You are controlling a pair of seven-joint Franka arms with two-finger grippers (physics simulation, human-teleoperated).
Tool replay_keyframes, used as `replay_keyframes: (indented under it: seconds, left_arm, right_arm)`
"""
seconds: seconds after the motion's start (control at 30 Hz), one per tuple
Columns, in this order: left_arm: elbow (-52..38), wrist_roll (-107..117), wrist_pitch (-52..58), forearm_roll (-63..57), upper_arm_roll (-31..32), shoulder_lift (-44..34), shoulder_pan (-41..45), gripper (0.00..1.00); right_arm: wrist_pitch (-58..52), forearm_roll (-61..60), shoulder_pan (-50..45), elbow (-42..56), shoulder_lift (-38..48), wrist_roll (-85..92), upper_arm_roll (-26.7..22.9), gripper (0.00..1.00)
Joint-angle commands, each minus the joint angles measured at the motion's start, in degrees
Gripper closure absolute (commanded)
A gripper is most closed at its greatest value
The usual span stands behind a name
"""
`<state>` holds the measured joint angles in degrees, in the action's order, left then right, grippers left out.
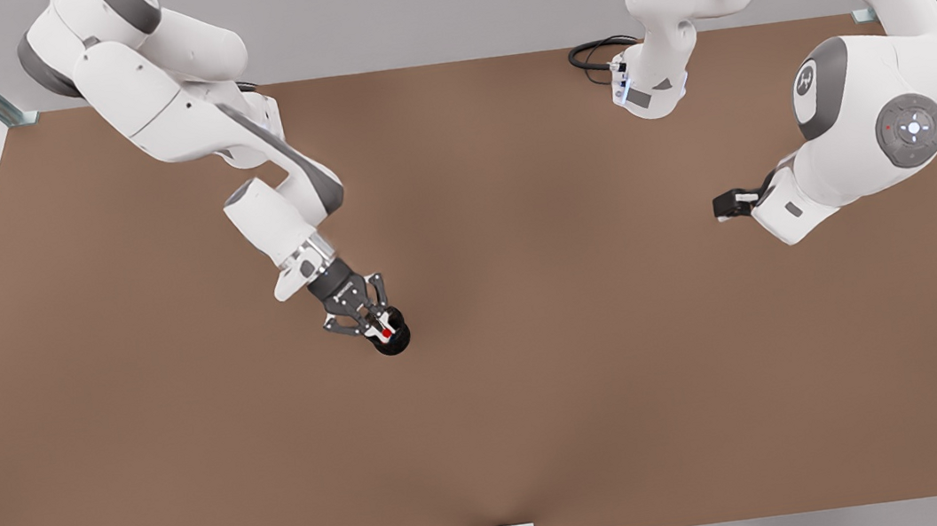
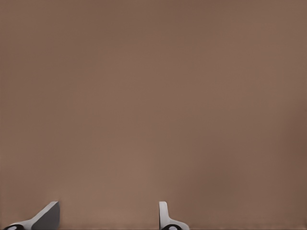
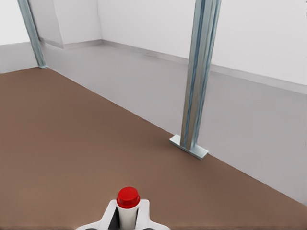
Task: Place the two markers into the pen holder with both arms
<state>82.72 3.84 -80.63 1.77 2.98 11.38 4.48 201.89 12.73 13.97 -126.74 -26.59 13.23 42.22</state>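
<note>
The brown counter (image 1: pixel 539 397) lay wide. My right fingers (image 1: pixel 378 323), centre-left in the front view, gripped the red-capped marker (image 3: pixel 128 203) above the black pen holder (image 1: pixel 396 340). My left fingers (image 1: pixel 728 205), gaping, empty, waited far right. Next, I judged: release it.

Two arms work over one brown desk (image 1: pixel 539 397). One red-capped marker (image 3: pixel 128 203) is in view, pinched in the right tool (image 3: pixel 128 215). One black pen holder (image 1: pixel 393 336) stands under it. The left tool (image 2: pixel 108 215) shows two fingers spread apart. Three metal posts stand at the desk's edges.
</note>
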Motion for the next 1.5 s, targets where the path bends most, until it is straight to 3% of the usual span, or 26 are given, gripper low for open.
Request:
replay_keyframes:
  seconds: [0.0, 0.9, 1.17, 1.2, 1.23, 1.27, 1.4, 1.47]
  left_arm:
    - [-0.01, -0.24, 0.82, -0.01, 0.01, -0.04, 0.00, 0.00]
    - [0.16, -0.24, 1.44, 0.08, 0.10, 0.13, 0.00, 0.00]
    - [0.07, -0.33, 0.73, -0.01, 0.10, 0.40, -0.18, 0.00]
    - [0.07, -0.33, 0.73, 0.08, 0.10, 0.48, -0.18, 0.00]
    - [0.07, -0.33, 0.65, 0.08, 0.10, 0.48, -0.18, 0.00]
    - [0.07, -0.33, 0.65, 0.69, 0.01, 0.48, -0.18, 0.00]
    - [0.07, -0.33, 0.56, 0.96, 0.01, 0.57, -0.18, 0.00]
    - [-0.19, 0.29, 0.56, 0.70, 0.01, 0.57, 0.26, 0.00]
  right_arm:
    - [-0.09, 1.51, 0.61, -0.97, 0.40, 0.39, -0.30, 0.79]
    - [-0.09, 2.39, 0.18, -5.54, 2.78, 0.39, 0.49, 0.79]
    - [-0.09, 3.97, -1.05, -4.84, -3.20, 0.39, -1.17, 0.77]
    - [-0.09, 6.87, -1.05, -3.78, -5.48, 0.39, -2.49, 0.69]
    - [-0.09, 7.31, -1.05, -3.25, -6.36, 0.39, -2.58, 0.14]
    - [-0.09, 7.40, -0.97, -3.25, -6.28, 0.39, -2.58, 0.00]
    - [-1.58, 7.14, 1.66, 0.35, -2.15, 0.57, -2.49, 0.00]
    - [-27.49, 7.22, 10.37, 9.92, 6.46, -3.39, 1.55, 0.00]
